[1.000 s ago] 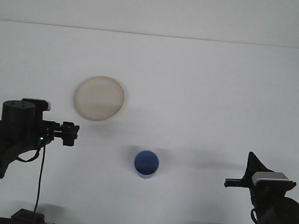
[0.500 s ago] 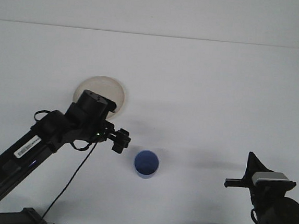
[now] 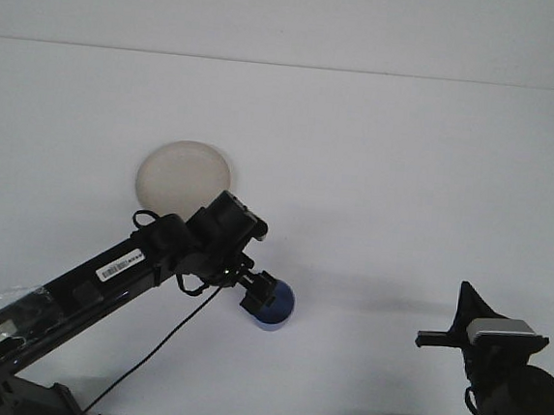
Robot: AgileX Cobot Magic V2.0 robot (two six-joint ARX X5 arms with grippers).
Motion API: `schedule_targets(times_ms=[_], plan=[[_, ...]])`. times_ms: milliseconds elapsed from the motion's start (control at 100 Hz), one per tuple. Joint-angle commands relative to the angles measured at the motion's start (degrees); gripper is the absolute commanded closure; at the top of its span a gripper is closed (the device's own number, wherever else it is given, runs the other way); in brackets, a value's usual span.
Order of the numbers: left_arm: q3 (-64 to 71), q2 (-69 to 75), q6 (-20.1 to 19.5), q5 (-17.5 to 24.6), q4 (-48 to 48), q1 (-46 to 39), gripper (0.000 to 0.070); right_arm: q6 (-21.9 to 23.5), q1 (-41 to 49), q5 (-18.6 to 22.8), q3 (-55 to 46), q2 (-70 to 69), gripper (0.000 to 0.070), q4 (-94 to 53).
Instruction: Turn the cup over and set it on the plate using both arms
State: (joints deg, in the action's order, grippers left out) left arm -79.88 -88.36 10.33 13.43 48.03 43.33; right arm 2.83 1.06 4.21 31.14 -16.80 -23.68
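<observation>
A blue cup (image 3: 278, 308) stands upright with its mouth up on the white table, near the front centre. A round beige plate (image 3: 184, 176) lies behind it to the left. My left arm reaches in from the lower left. Its gripper (image 3: 257, 292) is open and sits at the cup's left rim, covering that side of the cup. I cannot tell whether it touches the cup. My right gripper (image 3: 457, 326) is held well above the table at the front right, well away from the cup.
The white table (image 3: 406, 180) ends at a pale wall along the far edge. A black cable (image 3: 163, 348) hangs below the left arm.
The left arm has swung out from the left edge, passed in front of the plate and brought its gripper to the cup. The right arm, cup and plate have not moved.
</observation>
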Motion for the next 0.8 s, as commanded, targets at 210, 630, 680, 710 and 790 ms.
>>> schedule_targets(times_ms=[210, 630, 680, 710, 790], plan=[[-1.33, -6.32, -0.94, -2.8, -0.5, 1.75, 0.0241, 0.2, 0.0, -0.11, 0.52, -0.17, 0.07, 0.48], [-2.36, -8.46, -2.25, -3.76, -0.72, 3.48, 0.0694, 0.2, 0.0, -0.11, 0.52, -0.17, 0.07, 0.48], [-3.89, -8.02, -2.8, -5.42, 0.81, 3.02, 0.0694, 0.2, 0.0, -0.11, 0.52, -0.17, 0.07, 0.48], [-5.05, -7.87, -3.43, -6.51, 1.75, 2.58, 0.0694, 0.2, 0.0, -0.11, 0.52, -0.17, 0.07, 0.48], [-8.9, -7.56, -4.52, -10.03, 4.22, 1.03, 0.0694, 0.2, 0.0, -0.11, 0.52, -0.17, 0.07, 0.5]])
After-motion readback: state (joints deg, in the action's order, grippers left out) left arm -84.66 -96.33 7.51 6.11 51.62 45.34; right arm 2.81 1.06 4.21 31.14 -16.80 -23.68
